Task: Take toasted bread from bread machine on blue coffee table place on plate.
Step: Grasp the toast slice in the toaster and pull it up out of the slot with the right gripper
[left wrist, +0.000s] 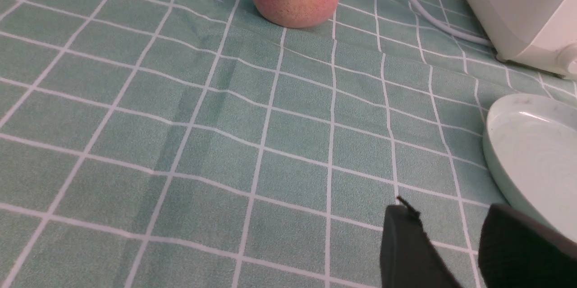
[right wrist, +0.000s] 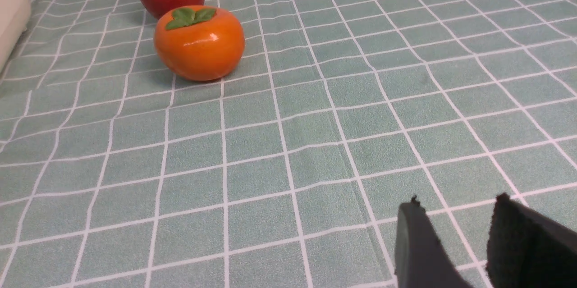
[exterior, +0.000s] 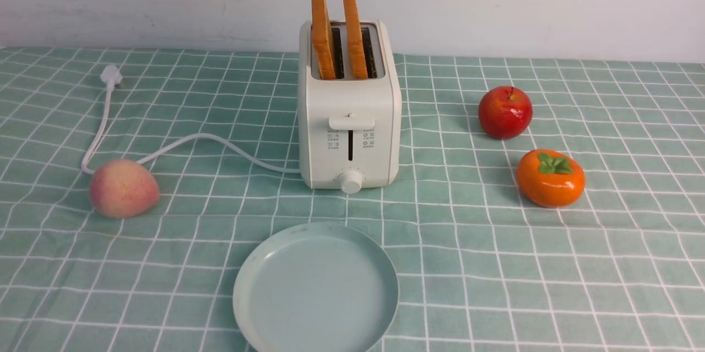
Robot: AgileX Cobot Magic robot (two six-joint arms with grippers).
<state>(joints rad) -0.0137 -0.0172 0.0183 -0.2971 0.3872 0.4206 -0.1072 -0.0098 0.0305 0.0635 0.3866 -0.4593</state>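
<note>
**Toast up in the slots, both pincers low and wide of it**

The toasted bread stands upright on edge in the bread machine (exterior: pixel 349 120), a left slice (exterior: pixel 323 35) and a right slice (exterior: pixel 355 35) side by side, their upper halves clear of the slots. Their thin crust edges face the robot and their broad faces look left and right, so the long axis of each top edge runs front to back. A grip from above would, I judge, have to close left-to-right across a slice.

The plate (exterior: pixel 315 288) lies bare on the bench (exterior: pixel 495 264) directly in front of the bread machine, apart from it.

The left pincer (left wrist: pixel 451 234) hangs low over the cloth just beside the plate, jaws spread, nothing between them. The right pincer (right wrist: pixel 455 229) is likewise spread and empty, out past the persimmon (right wrist: pixel 199 42). Both must rise and reach forward and inward; the left looks slightly nearer.

Above the toast is open. The peach (exterior: pixel 124 187) and cord (exterior: pixel 220 145) lie left, the apple (exterior: pixel 505 112) right, all well apart from the lift path.
</note>
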